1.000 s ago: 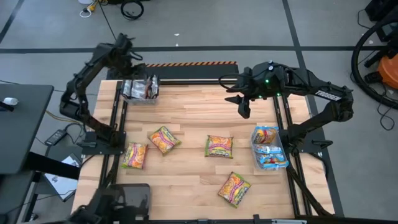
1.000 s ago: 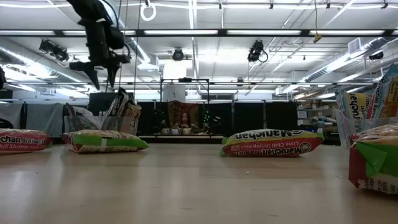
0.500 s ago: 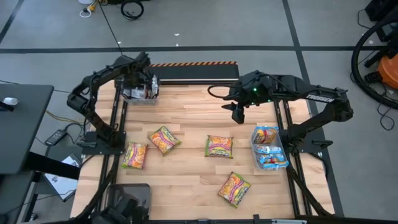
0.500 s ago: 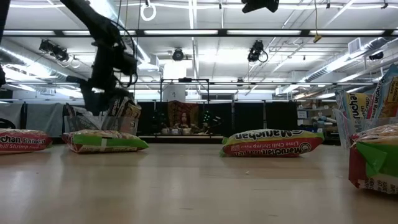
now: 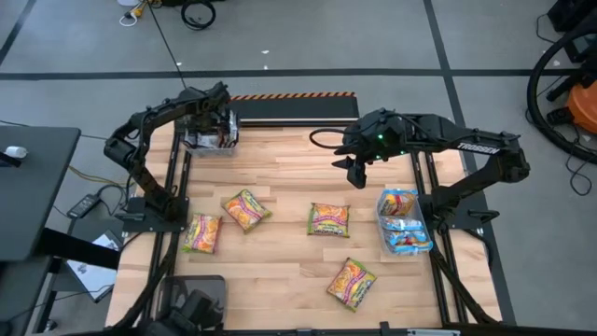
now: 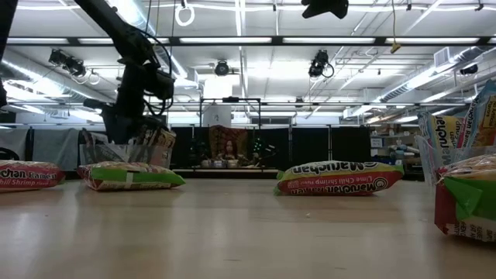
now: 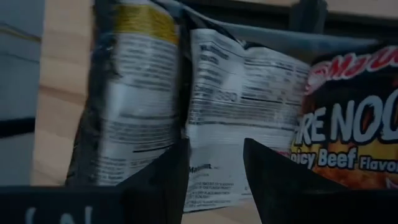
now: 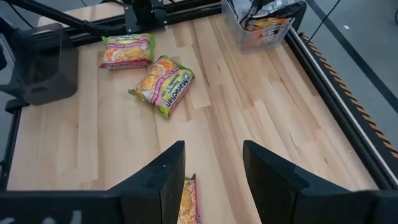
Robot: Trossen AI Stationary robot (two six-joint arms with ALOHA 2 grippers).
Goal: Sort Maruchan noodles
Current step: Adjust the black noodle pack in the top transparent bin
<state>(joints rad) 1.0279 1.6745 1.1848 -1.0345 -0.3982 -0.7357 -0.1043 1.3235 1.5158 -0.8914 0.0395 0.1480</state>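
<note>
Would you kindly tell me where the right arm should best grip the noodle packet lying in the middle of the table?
Probably from straight above, across the short width of the middle packet. It lies flat on the table with nothing touching it, so its side edges are free. The right end effector hovers open nearby.

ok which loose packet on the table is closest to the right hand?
The middle packet, lying just below and left of the right hand. The bottom packet sits farther down the table, and the two left packets lie well off toward the left arm.

Left end effector [image 5: 216, 119] dropped into the bin [image 5: 210, 133] — fingers narrowed.
</note>
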